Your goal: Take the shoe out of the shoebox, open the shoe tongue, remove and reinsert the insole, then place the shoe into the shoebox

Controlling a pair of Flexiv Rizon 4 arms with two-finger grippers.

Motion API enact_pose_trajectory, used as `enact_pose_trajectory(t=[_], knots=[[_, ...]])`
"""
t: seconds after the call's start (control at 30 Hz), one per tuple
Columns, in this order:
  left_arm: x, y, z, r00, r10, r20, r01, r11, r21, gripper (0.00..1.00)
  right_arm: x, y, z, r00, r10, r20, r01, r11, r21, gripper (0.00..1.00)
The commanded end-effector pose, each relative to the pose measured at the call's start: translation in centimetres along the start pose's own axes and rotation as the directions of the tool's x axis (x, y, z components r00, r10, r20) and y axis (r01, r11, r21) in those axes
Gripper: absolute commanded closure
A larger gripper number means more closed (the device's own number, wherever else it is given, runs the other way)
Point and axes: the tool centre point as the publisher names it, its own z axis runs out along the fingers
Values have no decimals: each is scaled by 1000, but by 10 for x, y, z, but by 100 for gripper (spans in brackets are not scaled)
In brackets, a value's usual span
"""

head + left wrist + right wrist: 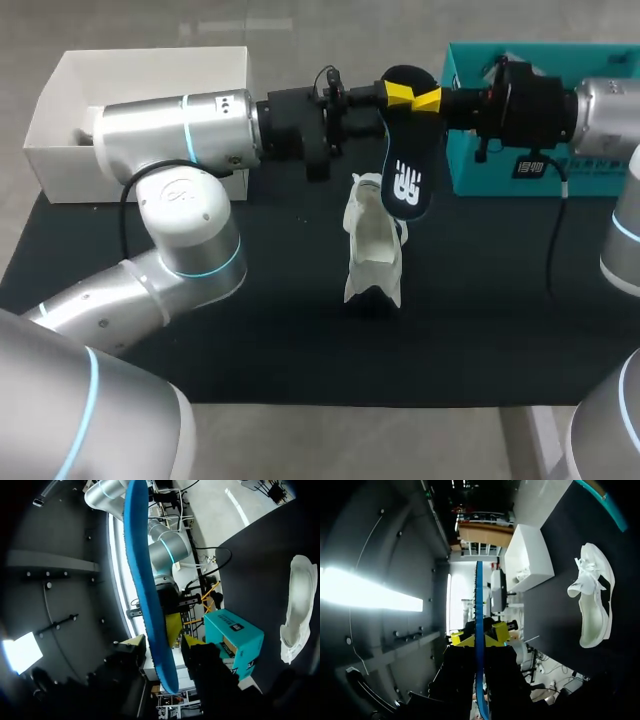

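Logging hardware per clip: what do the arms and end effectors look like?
Left arm and right arm: rounded silver shells with blue rings at joints. Black wrist units, black cables. Left end effector and right end effector: black, yellow tips.

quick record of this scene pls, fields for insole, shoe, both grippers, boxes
insole: out of the shoe, held in the air above it
shoe: white, on the dark table, outside both boxes
right gripper: shut on the insole
left gripper: open, fingers either side of the insole
white box: open, far left of the table
teal box: far right of the table
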Motion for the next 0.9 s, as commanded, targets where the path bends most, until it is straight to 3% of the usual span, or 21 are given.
enact_pose_trajectory(t=[0.03, 0.17, 0.33, 0.47, 0.53, 0.67, 0.9], knots=[[1, -1, -5, 1000, 3, 15, -3, 1000, -6, 55, -2, -1, 1, 1000, 3, 4, -3, 1000, -2, 100], [0, 0, -11, 1000, 1, 17, -1, 1000, 4, 54, -5, 0, -1, 1000, 8, 8, -8, 1000, 0, 100], [2, -2, -17, 1000, 0, 15, -1, 999, 43, 62, -7, 0, -3, 1000, 15, 12, -15, 1000, 1, 100], [5, -7, -17, 1000, -2, 9, 2, 999, 52, 73, -6, 2, -4, 1000, 15, 15, -15, 1000, -1, 100], [7, -11, -15, 1000, -9, 8, 8, 998, 60, 84, -6, 4, -3, 1000, 12, 17, -12, 1000, 0, 100], [8, -13, -10, 1000, -15, 13, 14, 998, 68, 78, -5, 4, -1, 1000, 10, 18, -10, 1000, 7, 100], [6, -14, -5, 1000, -19, 21, 18, 997, 80, 80, -6, 4, -1, 1000, 15, 17, -15, 1000, 9, 100]])
